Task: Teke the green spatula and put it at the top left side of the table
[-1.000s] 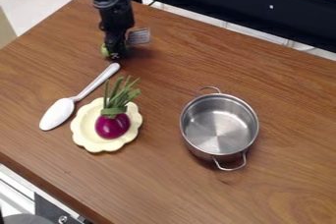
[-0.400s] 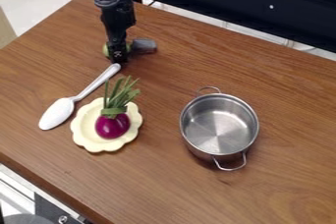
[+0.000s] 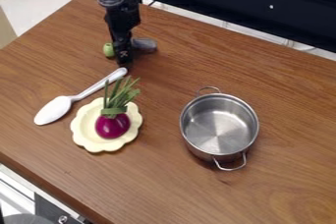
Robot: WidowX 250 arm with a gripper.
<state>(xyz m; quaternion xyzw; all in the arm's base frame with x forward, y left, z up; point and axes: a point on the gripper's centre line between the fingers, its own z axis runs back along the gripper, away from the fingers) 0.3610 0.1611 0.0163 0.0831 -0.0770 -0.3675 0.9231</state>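
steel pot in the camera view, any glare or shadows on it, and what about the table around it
In the camera view, a pale, fan-like sheen on the inside bottom of the steel pot; also in the camera view, a dark shadow on the wooden table along the pot's lower edge.

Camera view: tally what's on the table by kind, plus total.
Spatula, partly hidden behind the gripper: 1
Spoon: 1
Plate: 1
Purple vegetable with green top: 1
Metal pot: 1
Total: 5
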